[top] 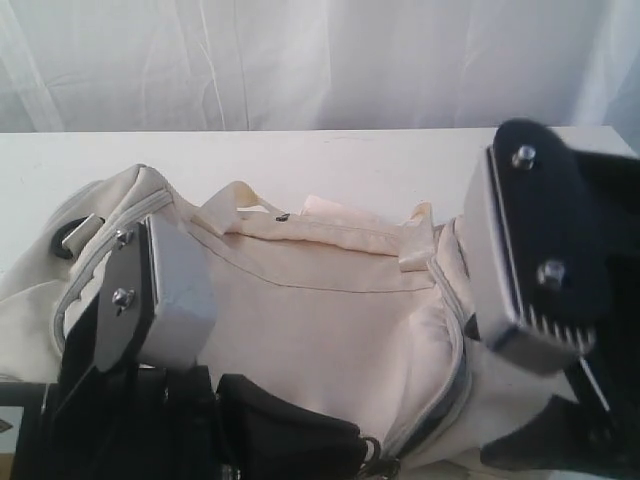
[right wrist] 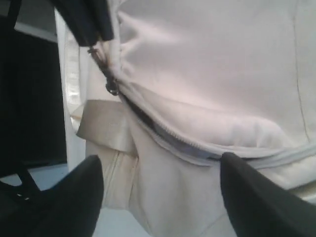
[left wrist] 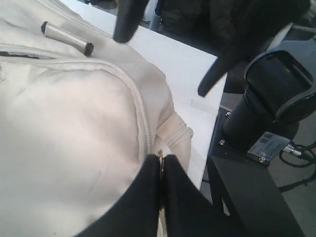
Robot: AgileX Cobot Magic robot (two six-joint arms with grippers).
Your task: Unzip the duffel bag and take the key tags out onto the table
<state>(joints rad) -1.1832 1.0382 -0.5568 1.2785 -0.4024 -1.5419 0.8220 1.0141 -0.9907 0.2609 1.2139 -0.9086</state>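
The cream-white fabric duffel bag, seemingly soft and limp, lies on the white counter; its metal zip pull, the best hold, sits pinched in the left pincer, the right pincer gaping empty.

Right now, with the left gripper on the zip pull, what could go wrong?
The left gripper pinches only the small zip pull at its fingertips, so it might slip off. The right gripper hangs open and grips nothing, so the soft duffel bag may drag along instead of unzipping.
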